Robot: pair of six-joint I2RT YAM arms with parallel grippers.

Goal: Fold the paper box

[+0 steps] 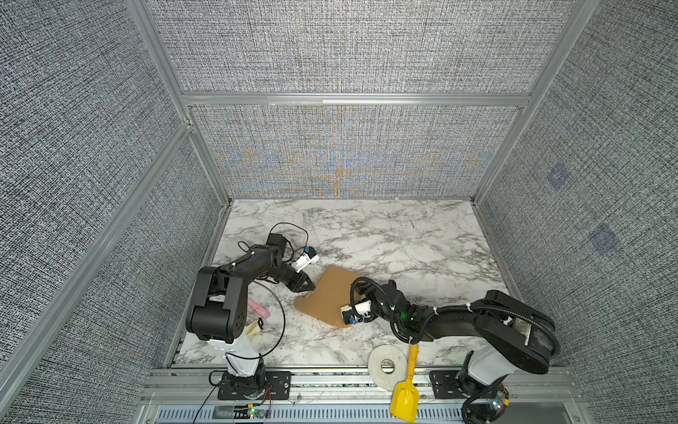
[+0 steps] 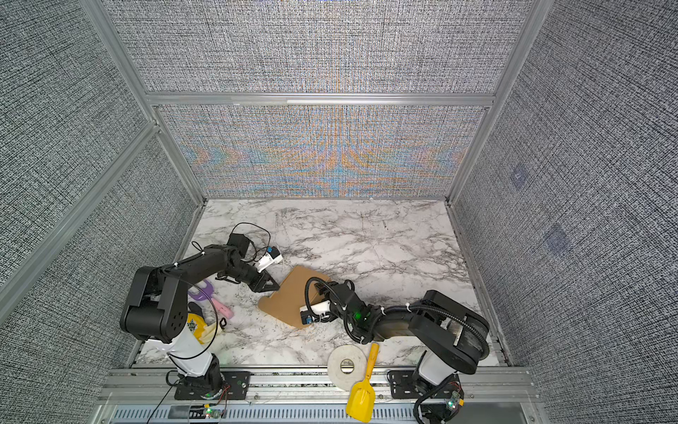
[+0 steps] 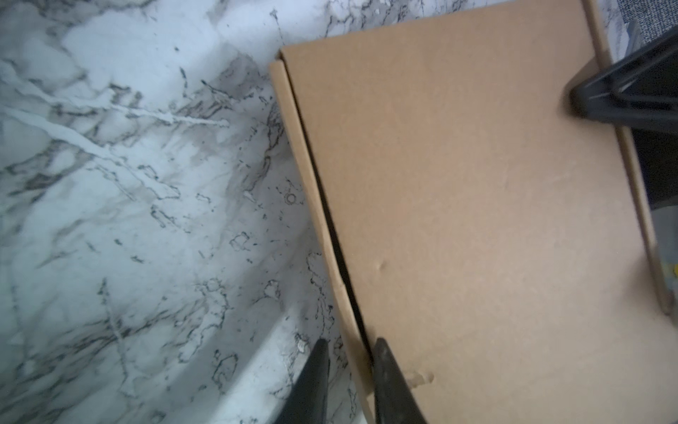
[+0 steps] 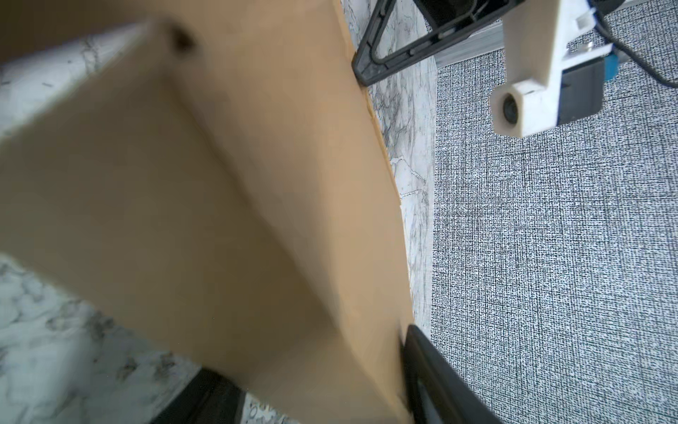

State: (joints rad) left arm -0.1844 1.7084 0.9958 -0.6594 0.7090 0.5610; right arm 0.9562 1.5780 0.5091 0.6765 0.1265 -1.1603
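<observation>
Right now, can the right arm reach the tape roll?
Probably yes: the white tape roll lies uncovered near that arm's base, beside the yellow shovel; the arm must leave the paper box first.

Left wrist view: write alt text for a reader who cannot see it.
A brown paper box, lid down, fills much of the view over a marble table. The left gripper straddles the box's near side flap, which gapes slightly from the lid. The right gripper's finger sits at the opposite edge.
</observation>
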